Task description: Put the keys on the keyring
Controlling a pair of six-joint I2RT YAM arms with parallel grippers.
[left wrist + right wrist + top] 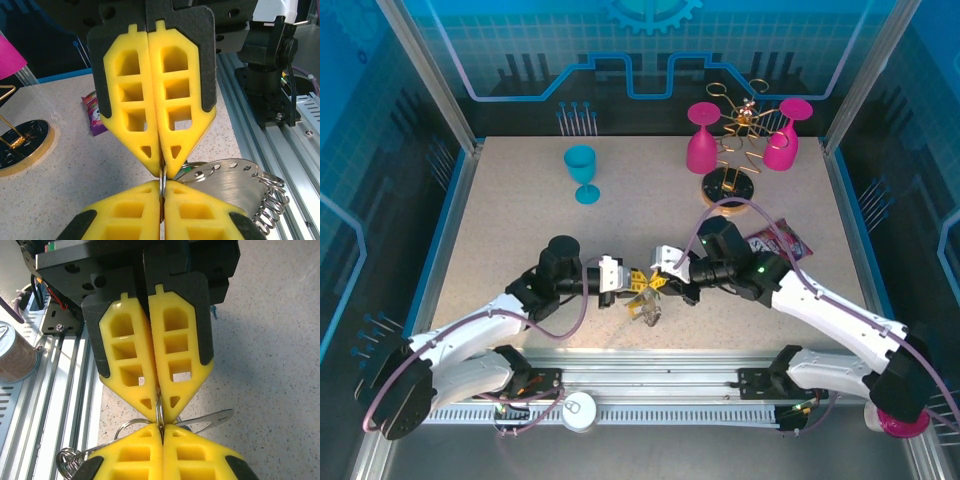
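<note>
Speckled tabletop (520,230) inside a blue-walled enclosure is occupied near its front edge by both arms, brought tip to tip. The left gripper (162,189) is pressed together, and so is the right gripper (162,431). A thin metal ring (162,179) is pinched between both pairs of pads, probably so that it is steadied from two sides for threading. The keys (648,308) are seen as a small bunch just beneath the fingertips. The keyring (270,200) is taken, with some doubt, to be the coiled loop beside them. A teal goblet (583,172), a gold rack (728,187) hung with magenta goblets (703,140) and a snack packet (780,240) are set well apart. The work is hindered only by the pads themselves, by which the ring is largely hidden.
</note>
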